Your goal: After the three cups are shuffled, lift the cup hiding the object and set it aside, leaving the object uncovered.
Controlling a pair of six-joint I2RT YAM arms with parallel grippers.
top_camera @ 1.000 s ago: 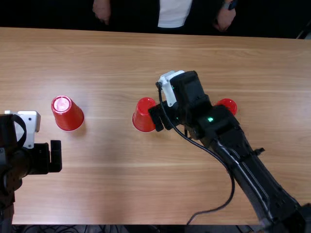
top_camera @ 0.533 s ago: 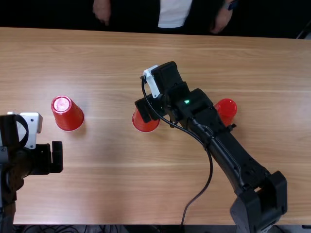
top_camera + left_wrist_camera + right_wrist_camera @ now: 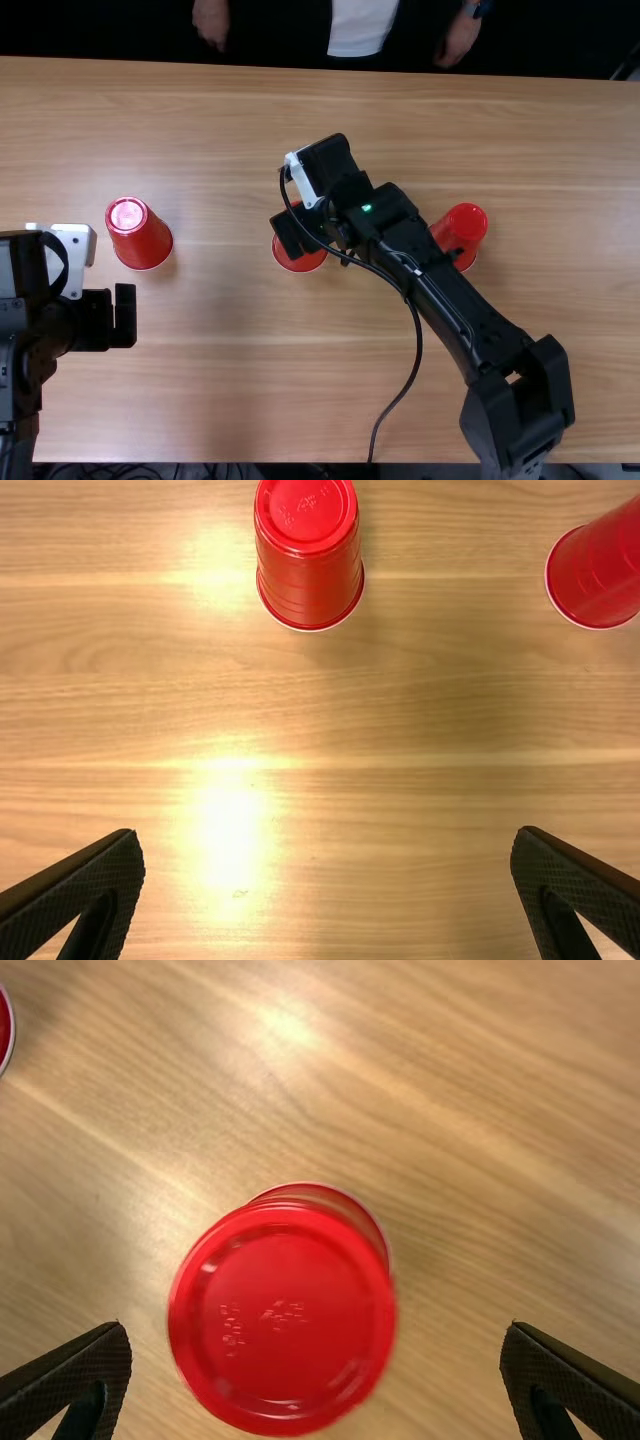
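Middle cup (image 3: 283, 1315): glossy red plastic, tapered, inverted
Counter (image 3: 300, 100): smooth light wood, bare around it
Right gripper (image 3: 312, 1332): spread wide over cup, empty
Left gripper (image 3: 322, 845): spread wide, empty

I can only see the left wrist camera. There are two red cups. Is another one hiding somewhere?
Observer: Yes. The top view shows a third red cup on the right of the table, partly behind the right arm.
Operator: Where's that arm's pincer?
Observer: The right pincer is above the middle cup, the one cut off at your picture's edge.
Operator: Is it squeezing it?
Observer: No. The right wrist view shows its fingers wide apart, not touching the cup.
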